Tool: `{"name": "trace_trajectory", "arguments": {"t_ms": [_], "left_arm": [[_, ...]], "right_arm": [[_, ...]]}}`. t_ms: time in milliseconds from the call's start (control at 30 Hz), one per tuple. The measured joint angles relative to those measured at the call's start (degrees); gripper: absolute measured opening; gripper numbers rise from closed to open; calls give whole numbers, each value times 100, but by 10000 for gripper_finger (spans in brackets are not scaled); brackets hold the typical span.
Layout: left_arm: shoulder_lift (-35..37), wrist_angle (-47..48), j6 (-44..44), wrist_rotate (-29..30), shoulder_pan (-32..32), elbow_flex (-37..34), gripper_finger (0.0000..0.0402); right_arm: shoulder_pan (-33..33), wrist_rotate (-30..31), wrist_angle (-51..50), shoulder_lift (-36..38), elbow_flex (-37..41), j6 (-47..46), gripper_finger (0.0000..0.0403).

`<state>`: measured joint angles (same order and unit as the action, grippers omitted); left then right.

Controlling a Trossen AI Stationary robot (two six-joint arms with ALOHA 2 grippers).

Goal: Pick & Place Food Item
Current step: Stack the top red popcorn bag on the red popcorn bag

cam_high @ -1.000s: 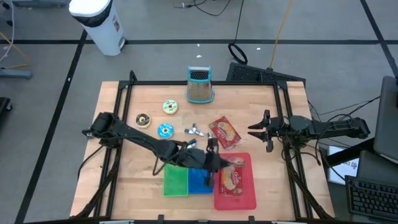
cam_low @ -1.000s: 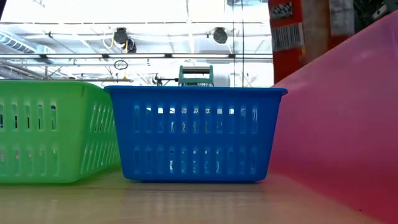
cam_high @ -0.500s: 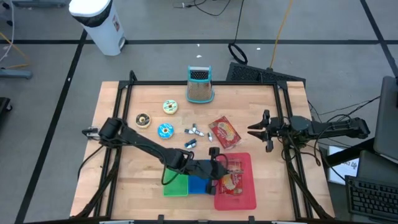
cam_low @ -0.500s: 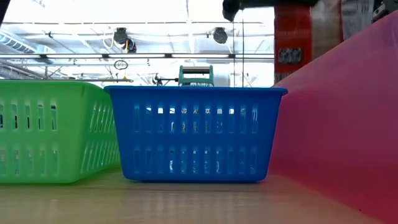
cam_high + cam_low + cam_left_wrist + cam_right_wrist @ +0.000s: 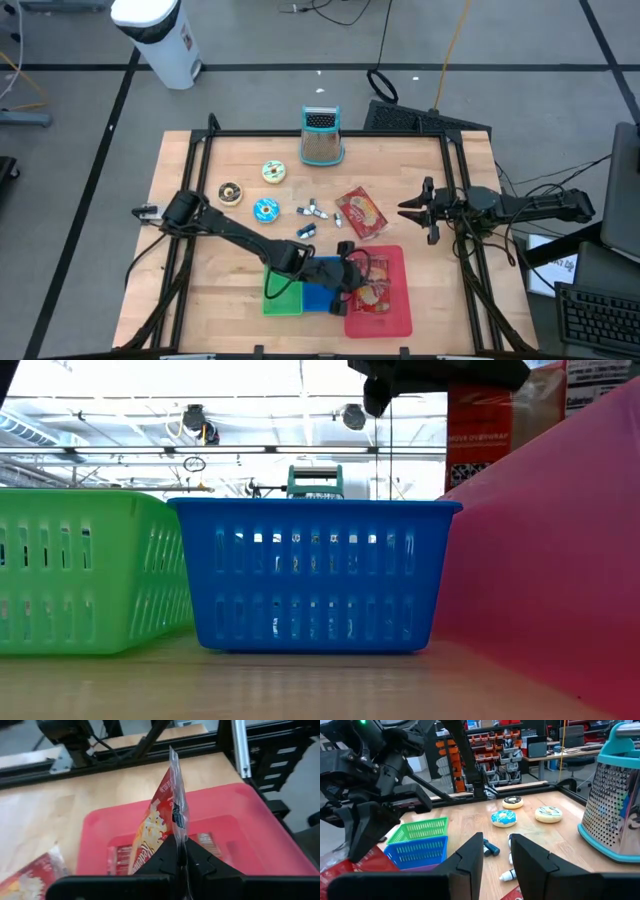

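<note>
My left gripper [image 5: 352, 276] is shut on a red popcorn packet [image 5: 159, 817] and holds it over the red bin [image 5: 398, 322] at the table's near right. In the low view the packet [image 5: 482, 430] shows at the top, under the gripper [image 5: 440, 372]. Another packet [image 5: 374, 292] seems to lie flat on the bin's floor. One more packet [image 5: 362, 212] lies flat on the table, farther back. My right gripper [image 5: 421, 211] waits at the right edge, open, with nothing between its fingers [image 5: 470, 855]. My left gripper pinches the packet's sealed edge [image 5: 178, 831] between its two fingers. The fingers slant down from the table's left. The packet stands on edge, reaching forward and up past the fingertips, above the bin; whether its lower end touches the bin's floor is hidden.
A blue basket [image 5: 320, 297] and a green basket [image 5: 281, 298] stand left of the bin, under my left arm. Three doughnuts [image 5: 266, 210], small tubes [image 5: 312, 210] and a metal grater [image 5: 321, 137] sit farther back.
My left gripper has gone down and toward the table's near edge, over the red bin, staying shut. The packet has come down with it and shows lower in the low view.
</note>
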<state>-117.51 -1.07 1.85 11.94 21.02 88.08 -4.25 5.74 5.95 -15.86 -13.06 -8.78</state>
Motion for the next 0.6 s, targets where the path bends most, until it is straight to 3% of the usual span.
{"name": "trace_trajectory", "arguments": {"t_ms": [200,600], "left_arm": [[0,6,365,-433,-50,1,16],[-61,-62,851,-603,-53,-1,24]], "right_arm": [[0,0,-17,0,0,2,89],[0,4,12,-2,133,-20,89]]}}
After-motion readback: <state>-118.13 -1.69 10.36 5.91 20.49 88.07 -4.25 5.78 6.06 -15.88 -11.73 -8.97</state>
